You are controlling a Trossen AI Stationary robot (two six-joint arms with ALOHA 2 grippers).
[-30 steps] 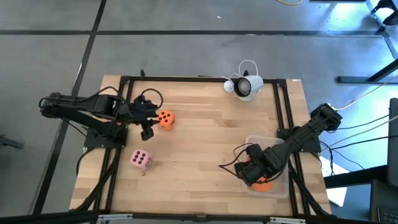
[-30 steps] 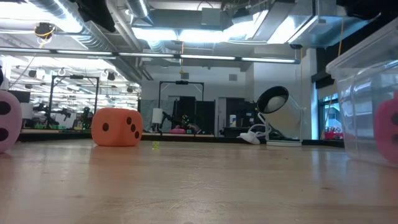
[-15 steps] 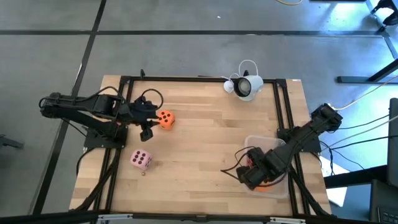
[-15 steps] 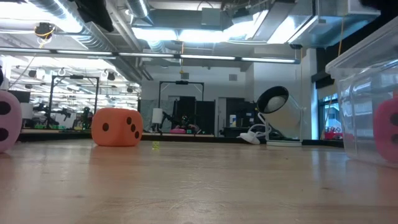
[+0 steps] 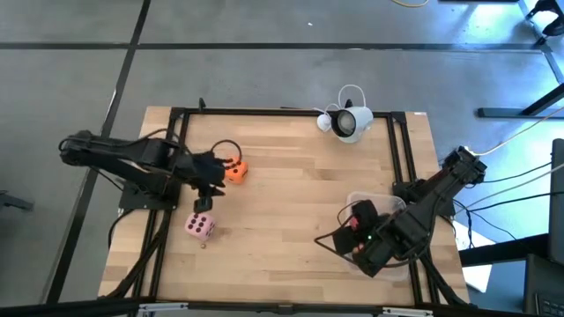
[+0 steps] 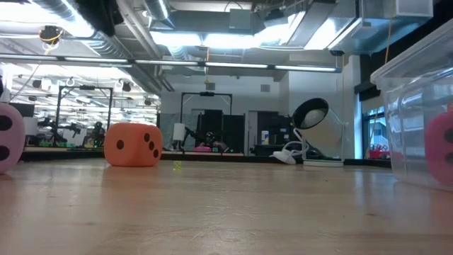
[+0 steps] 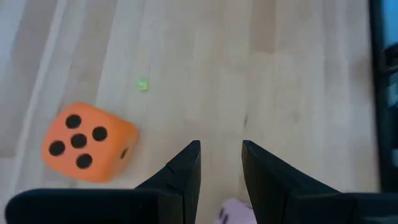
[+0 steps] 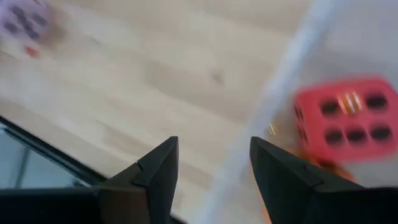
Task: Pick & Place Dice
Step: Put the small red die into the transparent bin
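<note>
An orange die (image 5: 233, 171) rests on the table left of centre; it shows in the left wrist view (image 7: 87, 143) and the low view (image 6: 132, 144). A pale pink die (image 5: 199, 226) lies nearer the near edge. My left gripper (image 5: 204, 201) hovers open between these two dice, touching neither (image 7: 221, 146). A red die (image 8: 345, 118) lies inside the clear container (image 5: 374, 198) at the table's right, with something orange under it. My right gripper (image 5: 351, 242) hangs open over the container's left rim (image 8: 214, 143). The second orange die does not show plainly.
A white lamp-like object with a cable (image 5: 348, 121) sits at the far edge, seen too in the low view (image 6: 308, 120). A black frame (image 5: 176, 114) borders the table. Bare wood lies between the two arms in the middle of the table.
My left gripper has moved from beside the orange die toward the near edge, closer to the pink die, turning a little. My right arm has risen over the container and swung slightly. The dice on the table have stayed put.
</note>
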